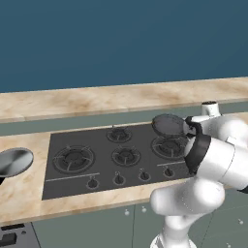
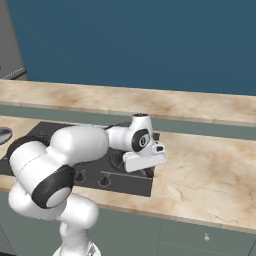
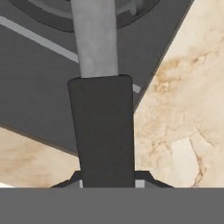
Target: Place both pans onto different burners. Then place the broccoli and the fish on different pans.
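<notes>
While tool [image 3: 108, 181] clamped on pan handle [image 3: 104, 131], cooktop [image 3: 39, 109] edge beside bare counter [image 3: 183, 109].

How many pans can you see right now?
2. One pan sits over the back right of the cooktop, its handle between the fingers. The other pan rests on the counter left of the cooktop.
</notes>
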Tool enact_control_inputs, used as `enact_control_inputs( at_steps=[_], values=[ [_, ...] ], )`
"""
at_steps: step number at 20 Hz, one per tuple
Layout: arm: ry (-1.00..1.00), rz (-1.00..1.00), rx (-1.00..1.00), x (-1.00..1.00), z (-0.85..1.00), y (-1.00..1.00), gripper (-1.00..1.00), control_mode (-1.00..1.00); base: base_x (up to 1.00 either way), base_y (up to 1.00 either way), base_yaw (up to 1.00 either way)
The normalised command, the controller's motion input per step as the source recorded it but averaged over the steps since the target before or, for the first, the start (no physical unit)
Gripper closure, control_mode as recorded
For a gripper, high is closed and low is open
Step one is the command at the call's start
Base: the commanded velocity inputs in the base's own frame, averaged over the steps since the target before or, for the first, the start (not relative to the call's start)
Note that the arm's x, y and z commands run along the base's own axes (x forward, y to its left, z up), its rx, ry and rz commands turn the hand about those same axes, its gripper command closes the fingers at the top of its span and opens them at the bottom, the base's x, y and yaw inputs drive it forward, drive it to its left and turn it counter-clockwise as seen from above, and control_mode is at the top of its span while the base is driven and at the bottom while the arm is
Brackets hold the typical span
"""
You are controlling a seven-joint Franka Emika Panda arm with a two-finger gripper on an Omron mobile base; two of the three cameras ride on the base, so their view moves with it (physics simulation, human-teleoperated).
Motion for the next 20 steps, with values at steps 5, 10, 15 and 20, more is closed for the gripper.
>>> enact_control_inputs(
  at_steps=[5,10,15,20],
  values=[
    [0.13,0.29,0.00,0.10,0.01,0.71,1.00,-1.00,0.00,0.00,0.00],
    [0.16,0.27,0.00,0.26,0.00,0.59,1.00,-1.00,0.00,0.00,0.00],
    [0.11,0.25,0.00,0.31,0.00,0.34,1.00,-1.00,0.00,0.00,0.00],
    [0.06,0.22,0.00,0.41,-0.02,0.23,1.00,-1.00,0.00,0.00,0.00]
  ],
)
